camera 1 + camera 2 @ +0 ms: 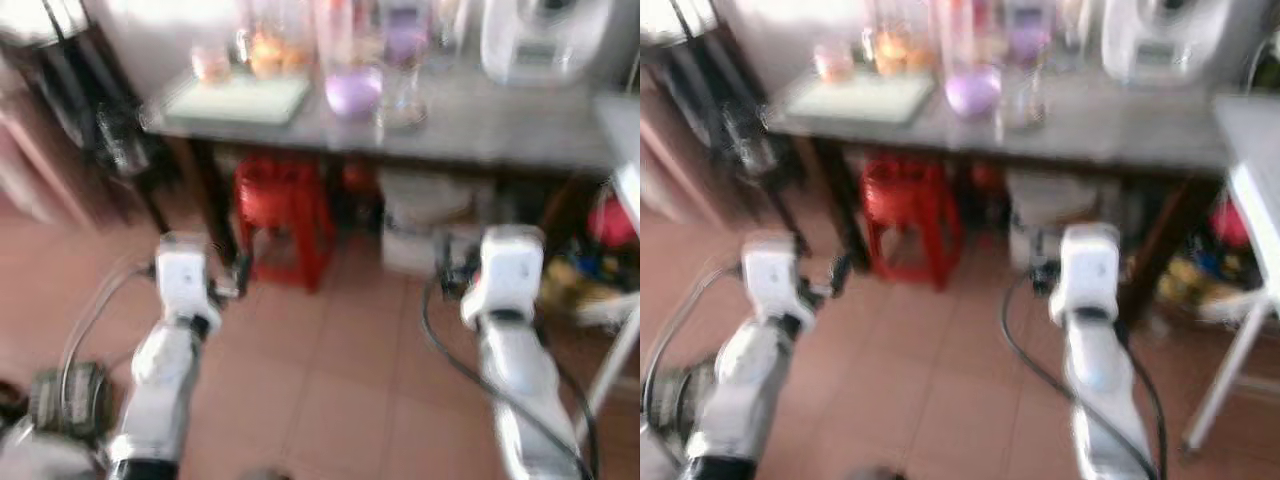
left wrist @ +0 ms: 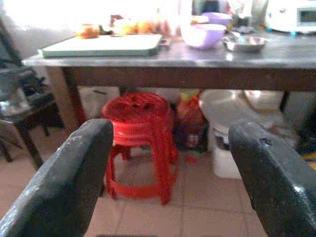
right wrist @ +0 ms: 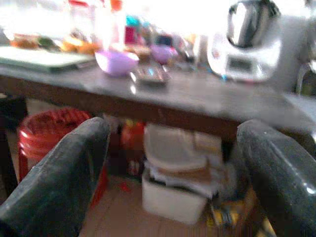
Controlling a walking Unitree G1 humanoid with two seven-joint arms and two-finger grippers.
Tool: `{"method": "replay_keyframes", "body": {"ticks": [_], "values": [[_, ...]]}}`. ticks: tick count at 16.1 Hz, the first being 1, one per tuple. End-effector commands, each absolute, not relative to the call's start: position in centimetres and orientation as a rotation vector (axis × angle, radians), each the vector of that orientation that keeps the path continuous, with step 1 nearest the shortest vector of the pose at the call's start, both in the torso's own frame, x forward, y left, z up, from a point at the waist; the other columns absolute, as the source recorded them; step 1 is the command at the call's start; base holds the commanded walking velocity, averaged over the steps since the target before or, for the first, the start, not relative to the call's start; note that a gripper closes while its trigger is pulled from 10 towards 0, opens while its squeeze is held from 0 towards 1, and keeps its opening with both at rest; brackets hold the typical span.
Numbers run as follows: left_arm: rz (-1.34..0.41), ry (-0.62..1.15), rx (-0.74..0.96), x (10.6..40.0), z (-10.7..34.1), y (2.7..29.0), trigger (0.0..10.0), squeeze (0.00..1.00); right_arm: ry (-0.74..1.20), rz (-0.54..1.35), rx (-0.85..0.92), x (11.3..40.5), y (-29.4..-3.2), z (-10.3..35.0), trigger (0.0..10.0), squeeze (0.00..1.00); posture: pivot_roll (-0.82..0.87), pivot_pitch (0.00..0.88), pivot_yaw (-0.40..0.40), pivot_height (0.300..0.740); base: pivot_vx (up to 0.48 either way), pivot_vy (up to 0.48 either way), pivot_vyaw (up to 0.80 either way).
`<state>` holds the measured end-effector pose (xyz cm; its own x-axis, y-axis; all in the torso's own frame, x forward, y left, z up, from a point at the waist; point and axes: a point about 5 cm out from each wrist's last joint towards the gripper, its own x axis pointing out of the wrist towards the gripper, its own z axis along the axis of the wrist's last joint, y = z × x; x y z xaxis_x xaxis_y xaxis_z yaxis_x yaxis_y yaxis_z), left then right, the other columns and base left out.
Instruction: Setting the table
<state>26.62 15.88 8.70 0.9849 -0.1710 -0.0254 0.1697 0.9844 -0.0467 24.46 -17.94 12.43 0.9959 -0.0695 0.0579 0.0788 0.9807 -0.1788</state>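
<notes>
Terracotta floor tiles [image 1: 330, 400] run under a long grey worktop [image 2: 276, 52] on dark legs. Beyond both hands, a glossy lilac bowl [image 2: 203, 35] sits on it, beside a shallow steel dish [image 2: 244, 43] and a flat pale-green board [image 2: 103, 44]. Below stands a ribbed red plastic stool [image 2: 138, 143]. Left hand [image 2: 170, 182] and right hand [image 3: 173, 182] hang spread and empty, short of the worktop.

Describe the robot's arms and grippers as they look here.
Both arms are silver-white with rounded, boxy white wrist housings. A grey cable loops beside the left arm; a black cable curves along the right arm. The left gripper and right gripper each have two broad, matte black fingers with scuffed surfaces.
</notes>
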Motion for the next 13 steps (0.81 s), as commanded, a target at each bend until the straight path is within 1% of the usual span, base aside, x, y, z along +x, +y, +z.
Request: {"method": "replay_keyframes", "body": {"ticks": [1,3,7,13], "values": [[-0.169,0.013,-0.037,27.02,9.31,15.96,10.0,0.00,-0.054,-0.077,-0.161,24.79,-18.01,12.77,10.0,0.00,-0.06,0.000,0.046,0.740,0.000,0.000,0.00],[-0.184,0.012,-0.044,26.98,9.32,15.60,10.0,0.00,-0.055,-0.067,-0.169,24.94,-17.93,12.88,10.0,0.00,-0.07,0.000,0.049,0.740,0.000,-0.368,-0.67],[-0.185,0.023,-0.042,26.85,9.08,15.72,10.0,0.00,-0.057,-0.053,-0.159,24.89,-18.06,12.96,10.0,0.00,-0.07,0.000,0.046,0.740,0.000,-0.430,-0.65],[-0.181,0.008,-0.057,27.19,9.56,15.28,10.0,0.00,-0.072,-0.022,-0.165,25.37,-17.51,13.10,10.0,0.00,-0.06,0.000,0.034,0.740,0.000,-0.466,0.00]]}}
